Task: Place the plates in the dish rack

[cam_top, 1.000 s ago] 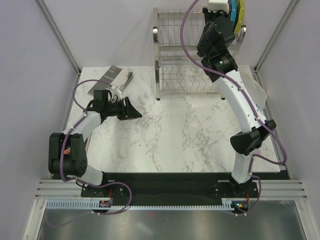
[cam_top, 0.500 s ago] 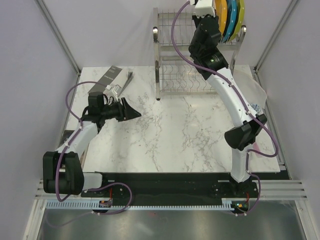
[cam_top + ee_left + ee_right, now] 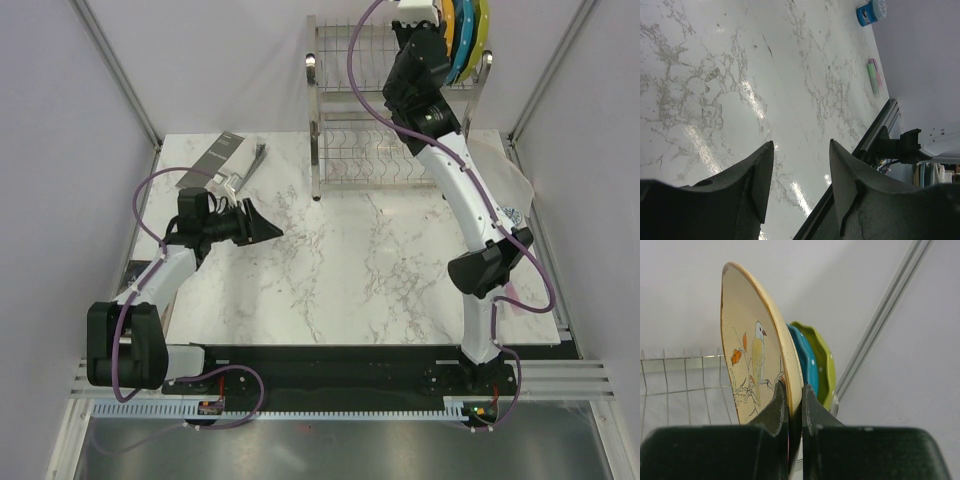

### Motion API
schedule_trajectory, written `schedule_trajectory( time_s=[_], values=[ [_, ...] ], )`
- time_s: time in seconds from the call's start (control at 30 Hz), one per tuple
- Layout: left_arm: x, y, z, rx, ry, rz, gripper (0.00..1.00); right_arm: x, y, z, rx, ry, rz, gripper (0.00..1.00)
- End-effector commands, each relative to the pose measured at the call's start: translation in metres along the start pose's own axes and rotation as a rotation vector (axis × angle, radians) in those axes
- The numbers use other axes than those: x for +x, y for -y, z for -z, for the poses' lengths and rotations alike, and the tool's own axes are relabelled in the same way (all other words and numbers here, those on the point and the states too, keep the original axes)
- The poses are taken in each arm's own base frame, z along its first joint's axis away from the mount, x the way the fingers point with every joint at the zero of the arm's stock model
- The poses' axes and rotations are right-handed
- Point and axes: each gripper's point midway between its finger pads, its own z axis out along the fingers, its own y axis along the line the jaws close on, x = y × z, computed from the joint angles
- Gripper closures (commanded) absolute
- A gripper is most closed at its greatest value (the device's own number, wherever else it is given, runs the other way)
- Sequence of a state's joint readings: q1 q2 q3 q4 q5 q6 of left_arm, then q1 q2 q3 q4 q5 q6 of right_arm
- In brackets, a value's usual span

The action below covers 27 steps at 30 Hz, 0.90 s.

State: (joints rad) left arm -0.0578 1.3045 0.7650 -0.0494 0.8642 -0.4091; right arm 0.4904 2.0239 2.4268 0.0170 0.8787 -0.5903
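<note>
The dish rack (image 3: 345, 110) of shiny steel wire stands at the back of the marble table. On its top tier a teal plate (image 3: 461, 38) and a lime green plate (image 3: 481, 30) stand on edge. My right gripper (image 3: 794, 386) is shut on the rim of the tan plate (image 3: 752, 360), which has a bird print. It holds the plate upright, close beside the teal plate (image 3: 802, 357) and the lime green plate (image 3: 821, 360). From above, the tan plate's yellowish rim (image 3: 446, 20) shows left of the teal one. My left gripper (image 3: 801, 143) hangs open and empty over the table's left side (image 3: 272, 232).
A grey flat pack (image 3: 218, 155) and a small metal piece (image 3: 238, 182) lie at the back left. A blue tub (image 3: 871, 11) and a pink-and-green item (image 3: 874, 76) sit near the right edge. Pale walls and slanted frame posts close in both sides.
My right gripper shifted left along the rack's top tier with the tan plate, and the plate's rim came into view beside the teal one. The left arm's elbow dropped back; its gripper stayed open.
</note>
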Motion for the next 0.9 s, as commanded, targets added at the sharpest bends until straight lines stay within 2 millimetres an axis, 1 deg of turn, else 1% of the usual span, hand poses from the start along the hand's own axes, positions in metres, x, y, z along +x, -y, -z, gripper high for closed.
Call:
schedule_trajectory(
  time_s=[0.0, 0.2, 0.3, 0.47, 0.63, 0.67, 0.8, 0.87],
  values=[
    [-0.004, 0.004, -0.001, 0.015, 0.020, -0.006, 0.44, -0.073, 0.064, 0.007, 0.094, 0.181, -0.181, 1.00],
    [-0.004, 0.004, 0.000, 0.013, 0.023, -0.007, 0.44, -0.064, 0.054, 0.004, 0.082, 0.165, -0.162, 1.00],
    [-0.003, 0.004, 0.001, 0.012, 0.024, -0.008, 0.44, -0.057, 0.050, 0.001, 0.080, 0.153, -0.146, 1.00],
    [0.000, 0.001, 0.001, -0.002, 0.027, -0.011, 0.44, -0.033, 0.041, -0.008, 0.072, 0.102, -0.127, 1.00],
    [0.004, -0.001, 0.001, -0.006, 0.022, -0.002, 0.44, -0.008, 0.039, -0.022, 0.098, 0.055, -0.129, 1.00],
    [0.000, -0.001, 0.000, -0.001, 0.037, -0.018, 0.44, -0.001, 0.038, -0.025, 0.097, 0.043, -0.119, 1.00],
    [0.001, -0.004, -0.001, -0.001, 0.035, -0.020, 0.44, 0.011, 0.032, -0.035, 0.086, 0.034, -0.098, 1.00],
    [0.002, -0.006, -0.002, -0.004, 0.030, -0.014, 0.44, 0.018, 0.025, -0.038, 0.074, 0.029, -0.085, 1.00]
  ],
)
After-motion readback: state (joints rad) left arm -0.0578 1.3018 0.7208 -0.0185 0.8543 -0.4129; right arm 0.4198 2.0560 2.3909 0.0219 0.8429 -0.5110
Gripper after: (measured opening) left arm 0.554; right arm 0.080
